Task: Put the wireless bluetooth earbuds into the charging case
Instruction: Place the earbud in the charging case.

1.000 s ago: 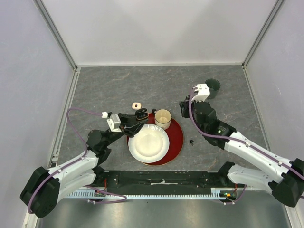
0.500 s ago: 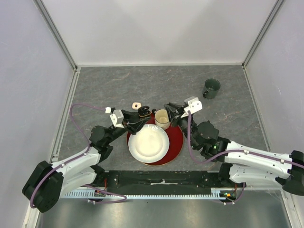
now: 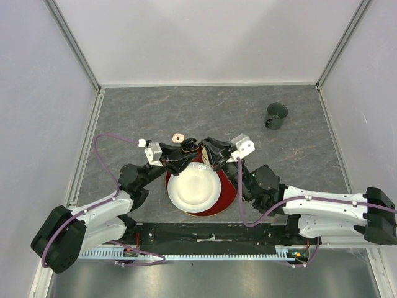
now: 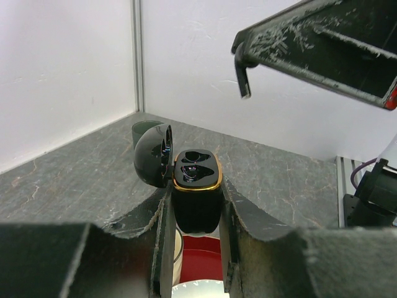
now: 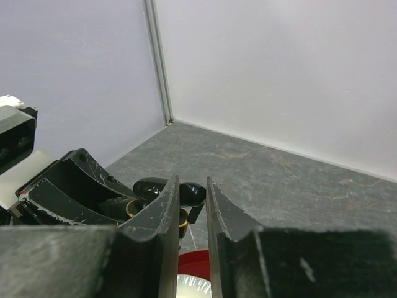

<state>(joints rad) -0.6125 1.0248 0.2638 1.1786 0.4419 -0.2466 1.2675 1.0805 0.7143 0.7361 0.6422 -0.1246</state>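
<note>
Near the worktop's (image 3: 155, 105) middle, over the red plate's (image 3: 226, 177) far rim, both arms crowd together; grey surface runs open to the far edge, a green mug (image 3: 276, 115) by its right corner. Left gripper (image 4: 195, 205) clamps the open charging case (image 4: 197, 180); right gripper (image 5: 192, 183), pinched closed, sits just beside it. An earbud can be made out in the right gripper's tips

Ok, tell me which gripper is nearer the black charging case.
Left. The left gripper is clamped on the black charging case, its lid open; the right gripper hovers just above it to the right, not touching.
</note>
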